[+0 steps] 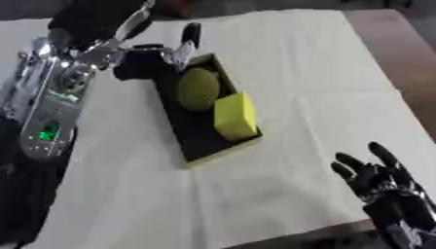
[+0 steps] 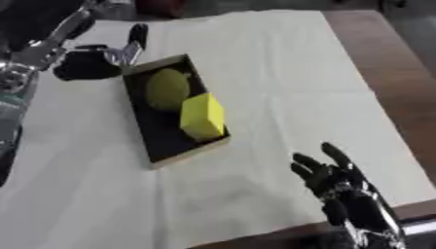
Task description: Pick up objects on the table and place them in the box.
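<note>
Black lump (image 2: 85, 65) under left hand (image 1: 170, 48) unidentifiable, finger state unclear; right hand (image 1: 383, 177) fingers released.

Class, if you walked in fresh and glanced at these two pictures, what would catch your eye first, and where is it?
The bright yellow block in the dark box at centre, beside an olive-green rounded thing. Then the right hand, open, fingers up, at lower right.

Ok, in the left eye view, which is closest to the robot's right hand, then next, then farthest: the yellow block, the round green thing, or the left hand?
From the right hand, low right:
1. Yellow block, at the box's near end.
2. Round green thing, behind the block in the box.
3. Left hand, at the box's far corner.
</note>
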